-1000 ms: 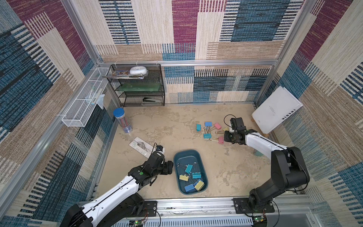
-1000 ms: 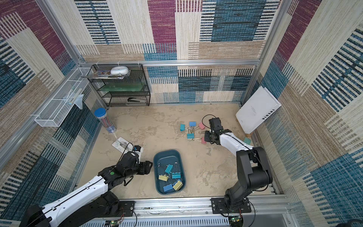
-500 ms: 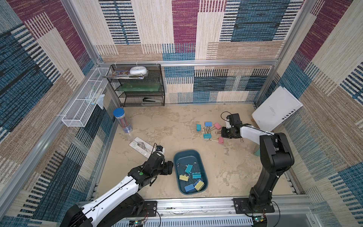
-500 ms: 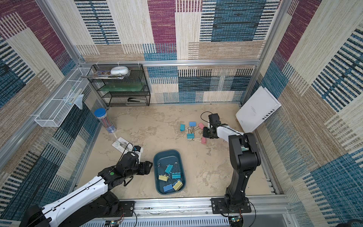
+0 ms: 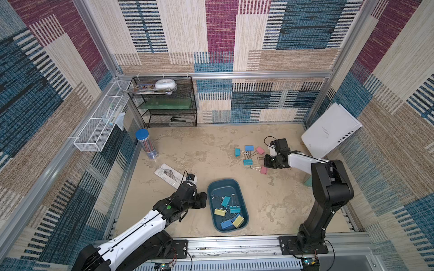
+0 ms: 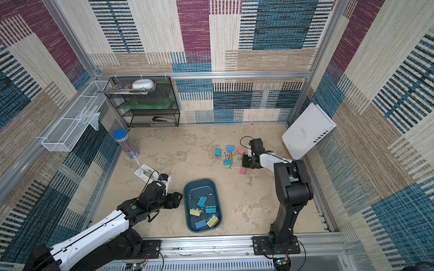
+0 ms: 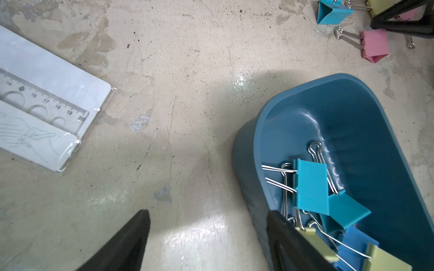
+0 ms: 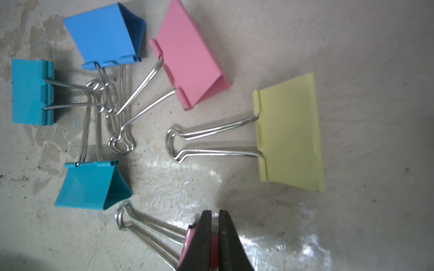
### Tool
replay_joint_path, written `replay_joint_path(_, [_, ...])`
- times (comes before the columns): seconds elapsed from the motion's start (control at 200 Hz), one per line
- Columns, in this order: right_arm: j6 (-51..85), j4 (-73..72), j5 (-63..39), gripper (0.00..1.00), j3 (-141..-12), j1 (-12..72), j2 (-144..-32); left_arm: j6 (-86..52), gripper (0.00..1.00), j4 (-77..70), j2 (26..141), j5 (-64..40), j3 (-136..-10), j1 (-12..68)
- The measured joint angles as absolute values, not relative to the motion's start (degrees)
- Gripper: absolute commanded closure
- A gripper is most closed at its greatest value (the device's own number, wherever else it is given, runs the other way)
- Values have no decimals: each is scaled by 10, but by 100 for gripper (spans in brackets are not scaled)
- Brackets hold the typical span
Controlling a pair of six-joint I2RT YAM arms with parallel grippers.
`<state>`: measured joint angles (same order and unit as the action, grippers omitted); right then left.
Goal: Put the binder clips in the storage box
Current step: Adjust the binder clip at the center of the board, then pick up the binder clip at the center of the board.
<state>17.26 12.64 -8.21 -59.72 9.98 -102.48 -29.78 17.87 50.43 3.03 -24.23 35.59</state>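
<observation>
The floor [image 5: 199,145] was mottled beige stone, walled by woven patchwork panels [image 5: 220,35] of blue, magenta and cream set in aluminium framing [image 5: 258,75]. The storage box [image 5: 223,187] sat on that floor and held at least five binder clips [image 5: 234,208]: two teal, two yellow, and blue besides. Six loose clips [image 8: 94,185] lay beyond the box's far end: two teal, two pink, one blue, one yellow. The left gripper [image 7: 206,212] hung spread wide and empty, just beside the box's wall. The right gripper [image 8: 215,212] was over the pink clip [image 5: 263,170] nearest the box, its fingers only a slit apart. Whether it pinched that clip could not be told.
</observation>
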Motion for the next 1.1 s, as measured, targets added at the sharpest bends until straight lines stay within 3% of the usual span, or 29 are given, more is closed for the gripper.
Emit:
replay_joint_path(0.295, [181, 139, -148, 75, -502, 113, -913, -298, 18, 176, 500, 30, -238, 356])
replay_joint_path(0.356, [178, 142, -158, 65, -497, 114, -899, -298, 18, 176, 499, 30, -237, 356])
replay_joint_path(0.471, [167, 146, -166, 32, -493, 113, -874, -298, 18, 176, 494, 30, -234, 356])
replay_joint_path(0.561, [145, 151, -155, 19, -493, 113, -861, -298, 18, 176, 492, 30, -232, 356])
replay_joint_path(1.102, [-17, 98, -117, 14, -467, 131, -912, -297, 18, 176, 487, 24, -232, 356])
